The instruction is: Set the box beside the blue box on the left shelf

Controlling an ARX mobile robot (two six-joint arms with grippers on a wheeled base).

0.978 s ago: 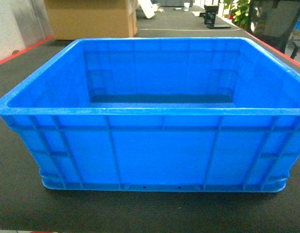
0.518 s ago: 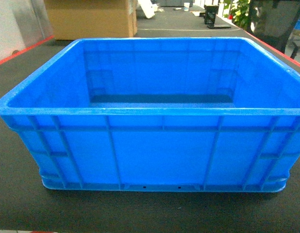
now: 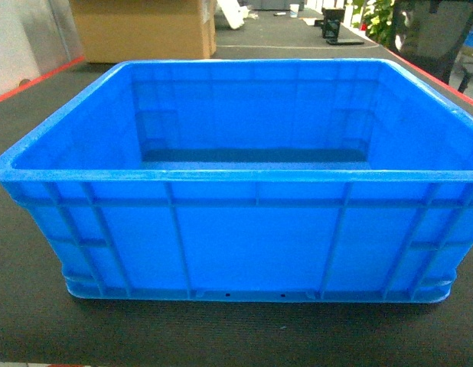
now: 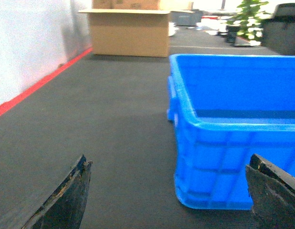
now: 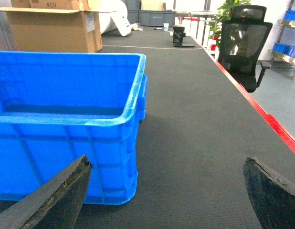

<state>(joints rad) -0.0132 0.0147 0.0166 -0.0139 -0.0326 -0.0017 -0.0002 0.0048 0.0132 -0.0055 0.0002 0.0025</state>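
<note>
Nothing has moved; box [image 3: 244, 237] sits between wide-spread, empty left [image 4: 169, 191] and right [image 5: 169, 191] end effectors.

Dark mat [image 3: 37, 306], cardboard carton [image 3: 145, 30], office chair [image 5: 243, 43]

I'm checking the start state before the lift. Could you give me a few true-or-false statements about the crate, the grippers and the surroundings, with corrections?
1. The blue crate is empty. True.
2. The left gripper is clamped on the crate's rim. False: its jaws stand wide apart, touching nothing.
3. A cardboard box stands beyond the crate. True.
4. The right gripper holds a small tray. False: it is open and empty, beside the crate's corner.
5. The crate sits on a dark mat. True.
</note>
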